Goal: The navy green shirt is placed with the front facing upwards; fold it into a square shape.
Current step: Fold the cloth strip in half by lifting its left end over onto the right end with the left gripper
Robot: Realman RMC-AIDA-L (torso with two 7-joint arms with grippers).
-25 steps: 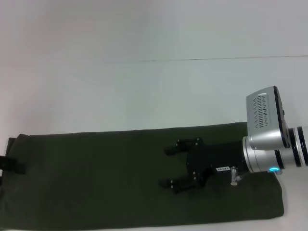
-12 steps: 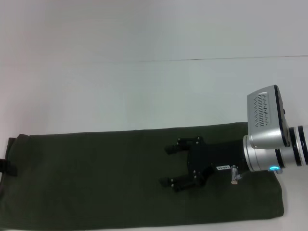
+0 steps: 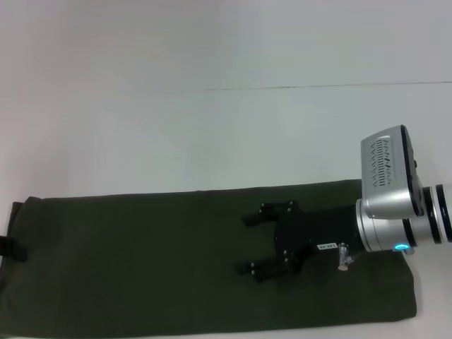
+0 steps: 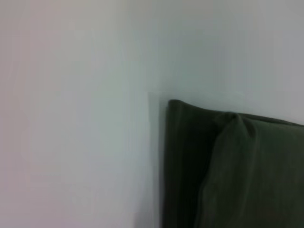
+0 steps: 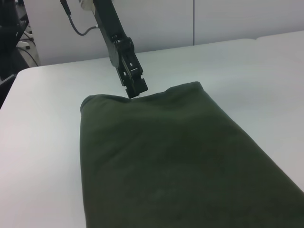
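The navy green shirt (image 3: 141, 261) lies folded into a long flat band across the front of the white table (image 3: 212, 134). Its print, collar and label are hidden. My right gripper (image 3: 248, 244) is open, just over the band's right half, fingers pointing left. My left gripper (image 3: 10, 247) shows only as a dark tip at the band's left end. In the right wrist view the left gripper (image 5: 135, 86) hangs just above the far edge of the shirt (image 5: 156, 161). The left wrist view shows a folded corner of the shirt (image 4: 247, 175) on bare table.
The white table runs far beyond the shirt at the back, with a thin seam line (image 3: 282, 87) across it. Dark equipment and cables (image 5: 12, 28) stand past the table's far corner in the right wrist view.
The left gripper has drawn back to the left, so less of it shows at the band's left end. The right gripper and the shirt have hardly moved.
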